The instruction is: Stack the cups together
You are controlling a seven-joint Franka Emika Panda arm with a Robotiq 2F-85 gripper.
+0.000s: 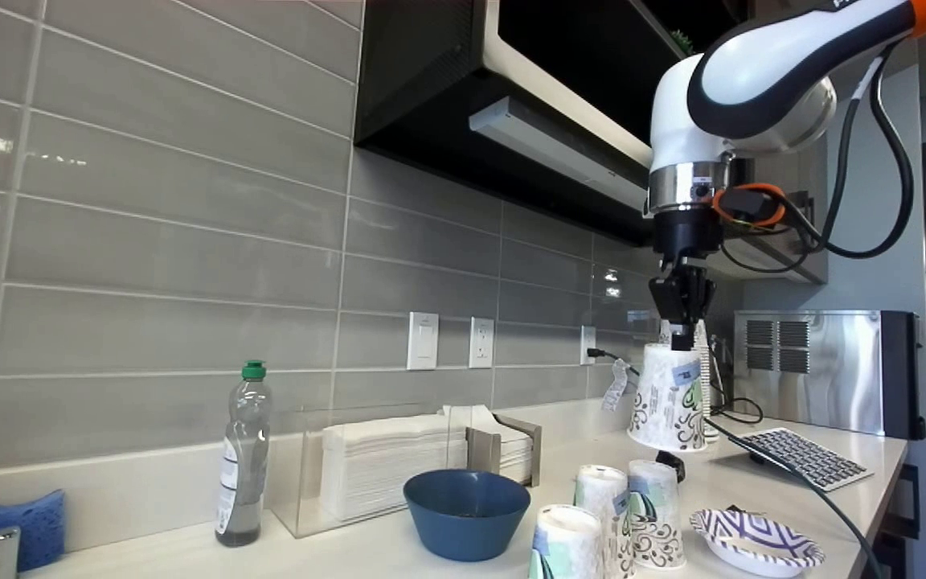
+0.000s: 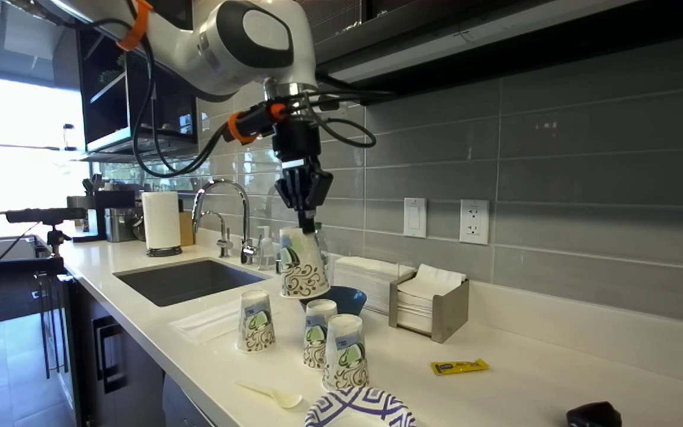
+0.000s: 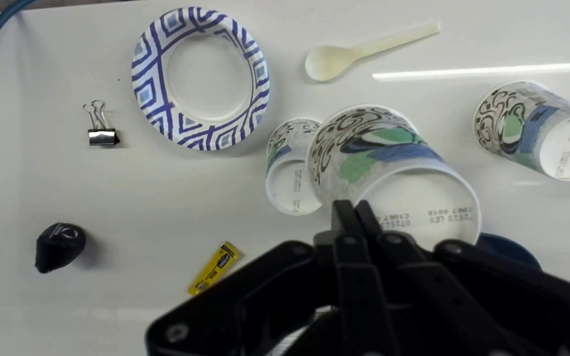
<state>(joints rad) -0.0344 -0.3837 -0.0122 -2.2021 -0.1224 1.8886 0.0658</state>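
My gripper (image 1: 682,338) is shut on the wall of a white patterned cup, near its base edge, also seen in the wrist view (image 3: 356,203). This held cup (image 1: 666,402) is upside down, base up, in the air above the counter; it also shows in an exterior view (image 2: 304,270) and the wrist view (image 3: 379,143). Three more cups stand upside down and apart on the counter: one near the sink (image 2: 257,323), a middle one (image 2: 316,338) and one by the plate (image 2: 346,356). In the wrist view the held cup partly covers a cup (image 3: 292,183) and hides the middle one.
A dark blue bowl (image 1: 467,515) stands by the napkin holder (image 2: 454,311). A patterned plate (image 3: 149,74), a spoon (image 3: 334,62), a yellow packet (image 3: 214,269), a binder clip (image 3: 103,137) and a black object (image 3: 61,247) lie on the counter. A cupboard (image 1: 431,96) hangs above the counter.
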